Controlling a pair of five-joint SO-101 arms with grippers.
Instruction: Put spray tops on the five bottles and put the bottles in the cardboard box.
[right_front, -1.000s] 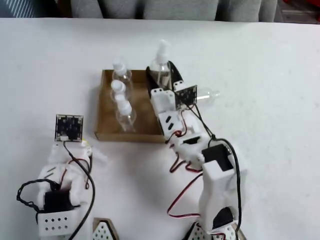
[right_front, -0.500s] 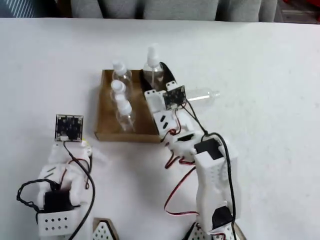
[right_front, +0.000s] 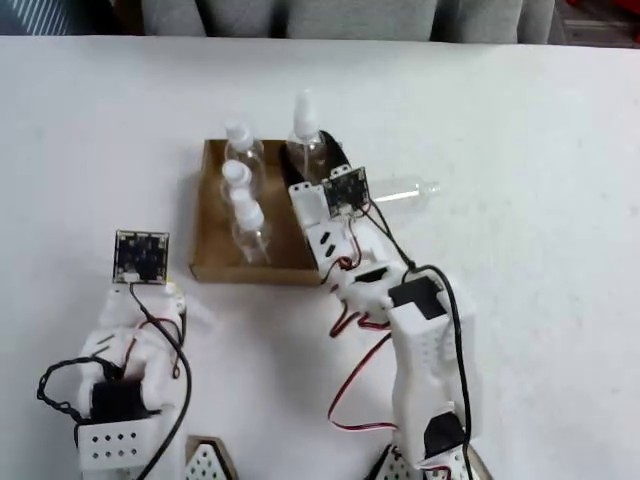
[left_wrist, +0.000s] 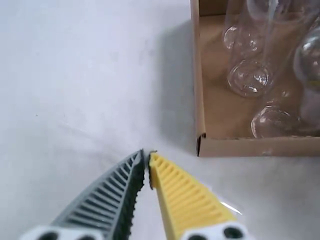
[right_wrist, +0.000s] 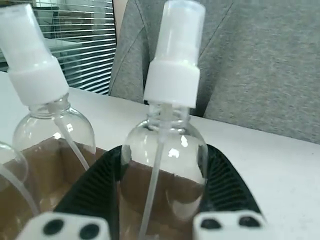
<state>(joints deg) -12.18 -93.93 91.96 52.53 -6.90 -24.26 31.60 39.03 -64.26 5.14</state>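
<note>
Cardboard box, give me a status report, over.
Left end effector shut, empty, short of the cardboard box. Right end effector shut on topped bottle at box's far corner. Three topped bottles inside. Fifth bottle lies on table beside box, nothing blocking.

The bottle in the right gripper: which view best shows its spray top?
Right wrist view: the bottle stands upright in the right gripper, white spray top seated. The high view shows it from above by the far corner of the cardboard box. In the left wrist view I cannot single it out.
</note>
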